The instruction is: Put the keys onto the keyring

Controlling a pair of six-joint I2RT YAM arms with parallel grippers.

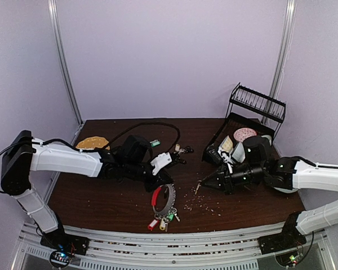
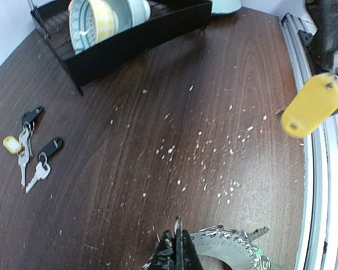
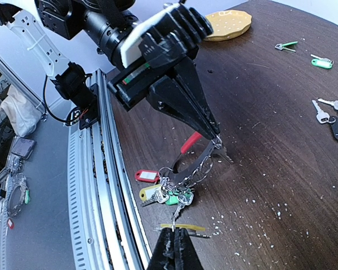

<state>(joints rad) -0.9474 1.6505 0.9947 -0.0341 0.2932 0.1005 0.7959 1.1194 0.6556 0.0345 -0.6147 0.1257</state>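
Your left gripper [image 3: 217, 138] is clenched on the keyring [image 3: 198, 163] near the table's [image 1: 101, 202] front edge, tagged keys [image 3: 163, 194] bunched on it. Your right gripper [image 3: 174, 236], clenched, pinches a yellow-tagged key [image 2: 312, 107] just beside them.

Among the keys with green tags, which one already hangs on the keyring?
The green one in the bunch on the keyring, beside the red tag and yellow tag; the other two lie loose on the table, far from it.
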